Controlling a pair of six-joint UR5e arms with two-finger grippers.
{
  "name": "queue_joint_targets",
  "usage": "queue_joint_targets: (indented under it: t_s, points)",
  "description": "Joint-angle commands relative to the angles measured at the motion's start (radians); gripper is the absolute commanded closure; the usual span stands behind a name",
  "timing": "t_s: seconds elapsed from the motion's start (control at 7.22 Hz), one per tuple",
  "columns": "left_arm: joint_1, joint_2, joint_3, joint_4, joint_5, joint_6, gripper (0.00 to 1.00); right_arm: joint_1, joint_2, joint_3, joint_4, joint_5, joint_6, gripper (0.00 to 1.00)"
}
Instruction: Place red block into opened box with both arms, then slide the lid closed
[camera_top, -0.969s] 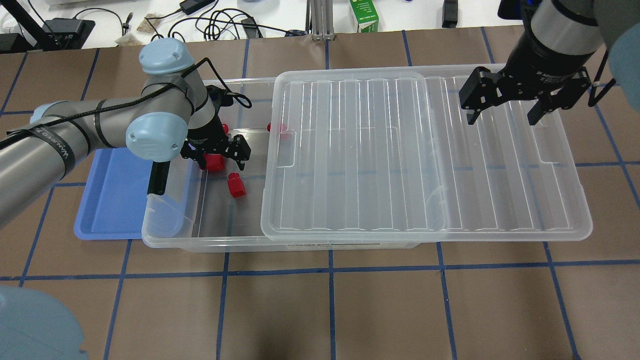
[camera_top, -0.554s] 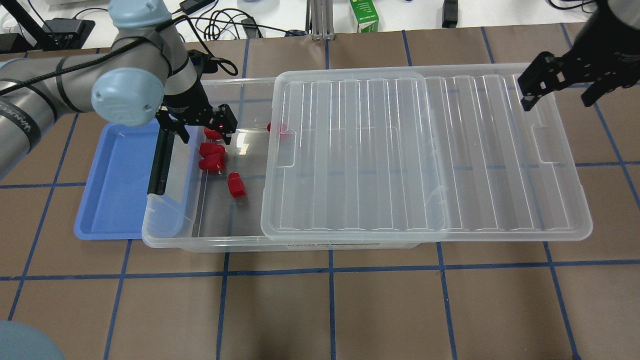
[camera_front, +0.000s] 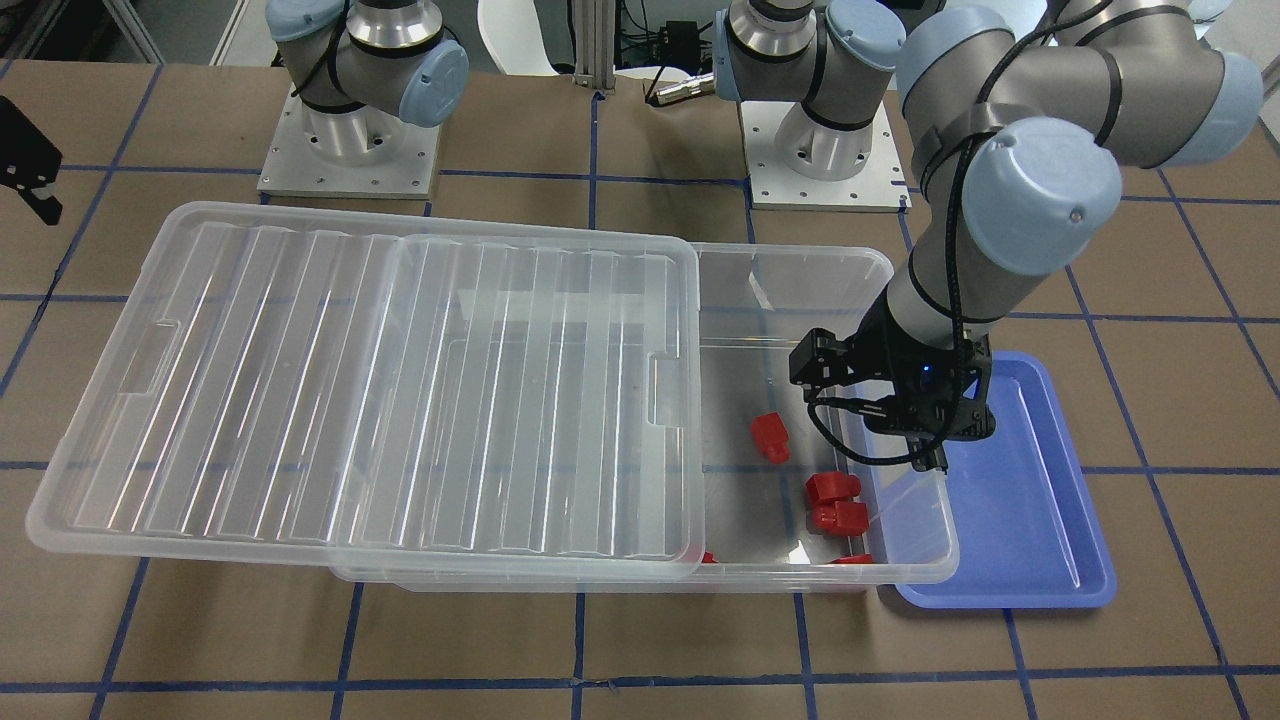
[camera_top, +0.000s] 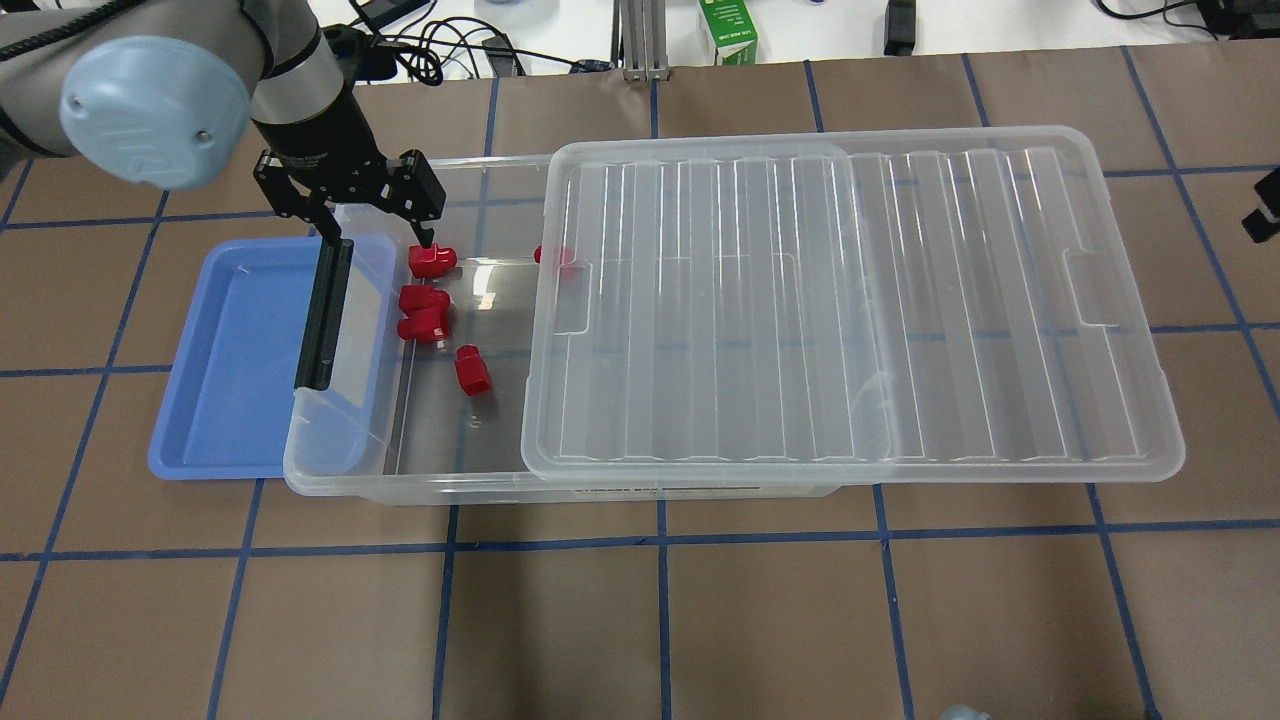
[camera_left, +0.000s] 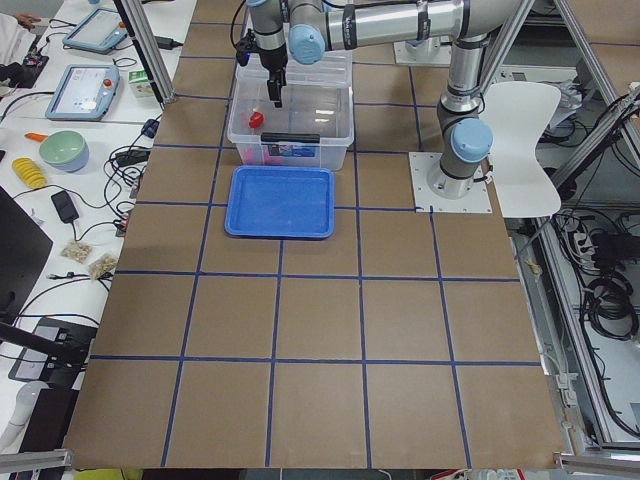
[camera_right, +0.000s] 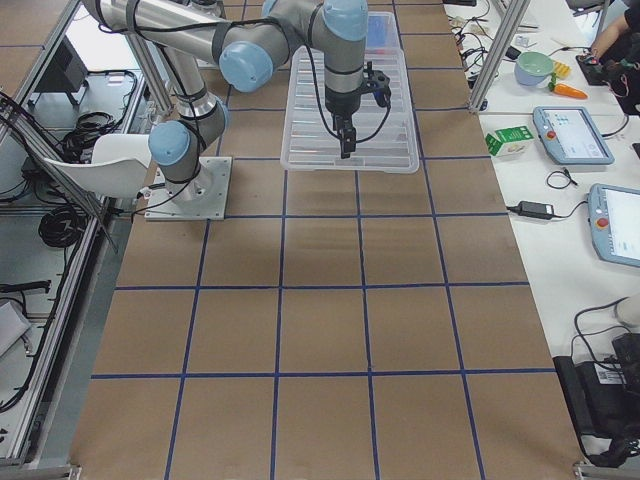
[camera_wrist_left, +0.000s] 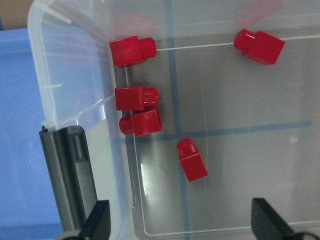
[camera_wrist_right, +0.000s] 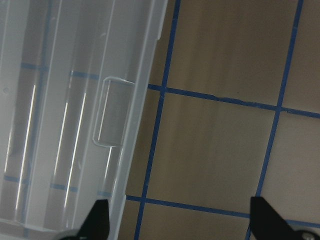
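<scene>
Status at this moment:

**The box** (camera_top: 420, 487) is the reference for all positions. Its short end with the black bar (camera_top: 322, 315) is uncovered.

**The lid** (camera_top: 850, 300) lies flat on the box rim, shifted away from the bar end. It covers most of the box and overhangs well beyond the opposite short end.

**Red blocks:** five red blocks (camera_wrist_left: 136, 97) lie on the box floor in the uncovered part.
- Three sit close to the bar-end wall, and two of these touch each other.
- One lies nearer the middle of the opening.
- One is at the lid's edge, partly under it.
- No red block shows outside the box.

**The blue tray** (camera_top: 230, 350) lies just beside the bar end of the box.

**The left gripper** (camera_top: 377, 232) hangs above the box's bar end, over the far corner of the opening. Its jaws are spread apart and nothing is between them. One finger is above the nearest block.

**The right gripper** (camera_wrist_right: 180, 225) hangs over bare table beyond the lid's overhanging end, well away from the box. Its jaws are also apart and hold nothing. The lid's end recess (camera_wrist_right: 112, 112) shows just beside it.

**Assessment:** the placing step appears complete, since the blocks are inside and both grippers are free. The closing step has not started. The lid has yet to be slid toward the bar end until it covers the whole box. The right gripper looks better placed to push it from the overhanging end.
</scene>
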Motion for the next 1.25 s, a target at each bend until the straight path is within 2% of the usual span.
queue_joint_targets:
  t_s: [0.0,0.42,1.11]
  points:
    - [-0.003,0.082,-0.024,-0.041,0.01,0.018,0.0,-0.025,0.101,0.091,-0.132,-0.005,-0.022,0.0]
    - [-0.004,0.111,-0.043,-0.096,-0.009,0.018,0.0,-0.025,0.126,0.197,-0.26,-0.007,-0.015,0.0]
    - [0.006,0.159,-0.053,-0.119,0.009,0.02,0.0,0.033,0.137,0.207,-0.272,0.009,0.141,0.0]
